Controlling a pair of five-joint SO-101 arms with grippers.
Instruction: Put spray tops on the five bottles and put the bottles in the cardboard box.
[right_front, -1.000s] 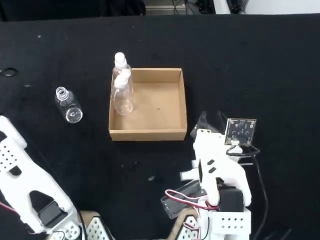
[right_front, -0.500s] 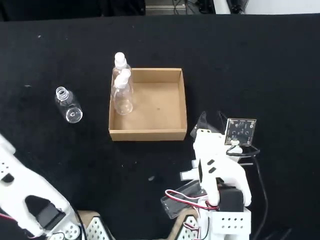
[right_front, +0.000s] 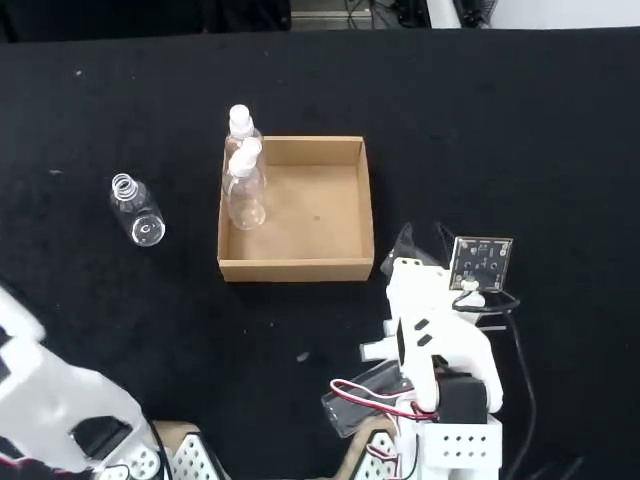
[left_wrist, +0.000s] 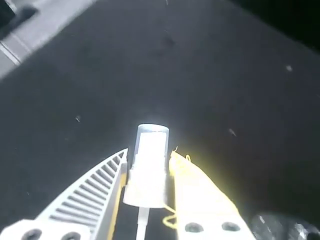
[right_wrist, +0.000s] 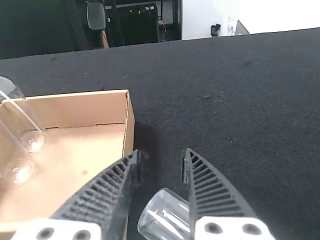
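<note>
black table (right_front: 520, 130) bears a pale speck (right_front: 301, 356); cables (right_front: 365, 12) lie beyond its far edge.

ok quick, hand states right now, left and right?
Left hand: closed on a white spray top.
Right hand: part open, holding nothing.

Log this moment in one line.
left gripper: holds spray top | right gripper: holds nothing | box: two capped bottles | beside box: open bottle

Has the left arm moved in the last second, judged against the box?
Yes. In the high view the left arm, holding a spray top, has drawn back toward the table's near edge, away from the cardboard box.
</note>
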